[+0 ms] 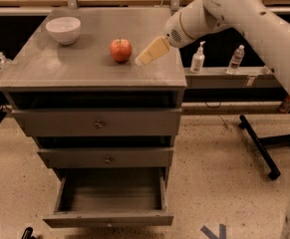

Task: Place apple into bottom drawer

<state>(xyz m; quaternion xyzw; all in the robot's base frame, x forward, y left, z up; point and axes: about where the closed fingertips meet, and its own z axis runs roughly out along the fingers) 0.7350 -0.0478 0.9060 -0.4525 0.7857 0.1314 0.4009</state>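
**A:** Cream-yellow plastic is what I am making out first: the claw is hanging low over the right part of the grey worktop, slanting down and left from the white arm.

**B:** Is it carrying anything?

**A:** Nothing is showing in it. Whether it is standing wide or narrow, I cannot tell from this angle.

**B:** And the apple?

**A:** The apple is sitting upright on the worktop, just beside the claw's tip and to its left. I am seeing a thin gap between them, so I am judging them apart. A white bowl is resting well apart at the back left corner.

**B:** What about the cabinet below?

**A:** The top drawer and middle drawer are sitting closed. The bottom drawer is standing pulled out, with its inside showing bare.

**B:** So how far along are we getting?

**A:** Early, I am thinking. The drawer is waiting open, which is one thing settled. The grasp, the lift, the carry down to the floor-level drawer and the release are all remaining, since the apple is not yet being held.
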